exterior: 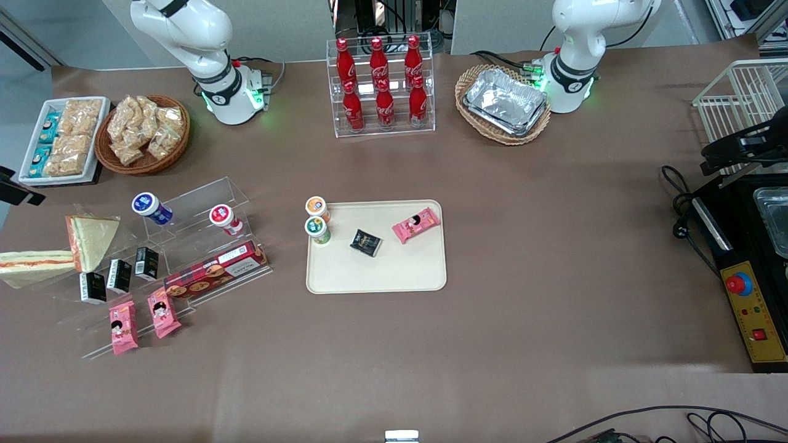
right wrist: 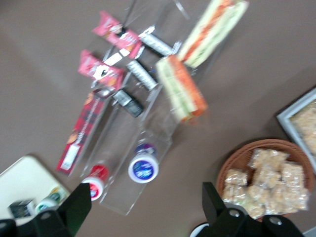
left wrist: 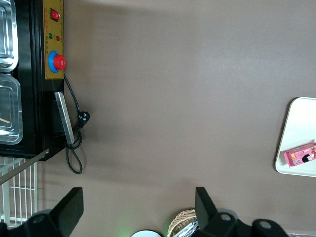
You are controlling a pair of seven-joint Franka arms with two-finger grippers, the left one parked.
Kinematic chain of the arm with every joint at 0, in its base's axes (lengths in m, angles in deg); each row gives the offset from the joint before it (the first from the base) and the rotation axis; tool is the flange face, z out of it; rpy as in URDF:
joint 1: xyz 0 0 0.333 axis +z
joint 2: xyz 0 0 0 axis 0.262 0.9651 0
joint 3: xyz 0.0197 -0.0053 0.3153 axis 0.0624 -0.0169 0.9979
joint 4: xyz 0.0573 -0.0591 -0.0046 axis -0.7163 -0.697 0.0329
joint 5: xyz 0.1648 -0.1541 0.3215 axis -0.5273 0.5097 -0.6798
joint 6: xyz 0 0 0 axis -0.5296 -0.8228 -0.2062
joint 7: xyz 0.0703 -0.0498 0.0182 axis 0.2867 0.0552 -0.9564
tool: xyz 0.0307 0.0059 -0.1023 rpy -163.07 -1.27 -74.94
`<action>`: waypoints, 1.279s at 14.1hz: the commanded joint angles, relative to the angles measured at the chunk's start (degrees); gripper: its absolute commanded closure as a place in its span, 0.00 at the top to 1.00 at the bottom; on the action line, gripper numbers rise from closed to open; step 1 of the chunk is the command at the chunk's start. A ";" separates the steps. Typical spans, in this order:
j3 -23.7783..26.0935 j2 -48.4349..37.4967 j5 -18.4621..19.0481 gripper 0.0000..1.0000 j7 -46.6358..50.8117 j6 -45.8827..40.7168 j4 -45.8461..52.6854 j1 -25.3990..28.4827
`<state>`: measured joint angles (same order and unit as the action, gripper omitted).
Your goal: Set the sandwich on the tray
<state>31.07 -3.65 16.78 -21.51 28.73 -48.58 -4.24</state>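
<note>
Gripper (right wrist: 143, 207) spread wide, empty, hovering above two wrapped wedges: edge-on sandwich (right wrist: 213, 30), second wedge (right wrist: 181, 89) nearer. One tray (exterior: 377, 271) well apart.

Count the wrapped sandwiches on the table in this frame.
2. The sandwich lies edge-on at the working arm's table end; a second wedge leans beside it on the clear display stand. Neither is on the tray. The gripper hovers above them, jaws open.
</note>
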 commanded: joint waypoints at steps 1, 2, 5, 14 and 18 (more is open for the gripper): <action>0.11 1.53 4.85 1.00 6.43 1.67 1.48 -1.32; -0.50 1.79 4.93 1.00 8.81 2.12 1.56 -1.32; -2.18 2.84 5.37 1.00 11.55 3.70 1.56 -1.32; -3.06 11.54 4.76 1.00 21.32 15.47 1.13 -5.63; -3.85 14.79 5.46 1.00 23.95 20.04 0.51 -6.41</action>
<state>27.37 8.94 21.61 0.27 45.89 -48.70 -9.93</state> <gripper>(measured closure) 0.000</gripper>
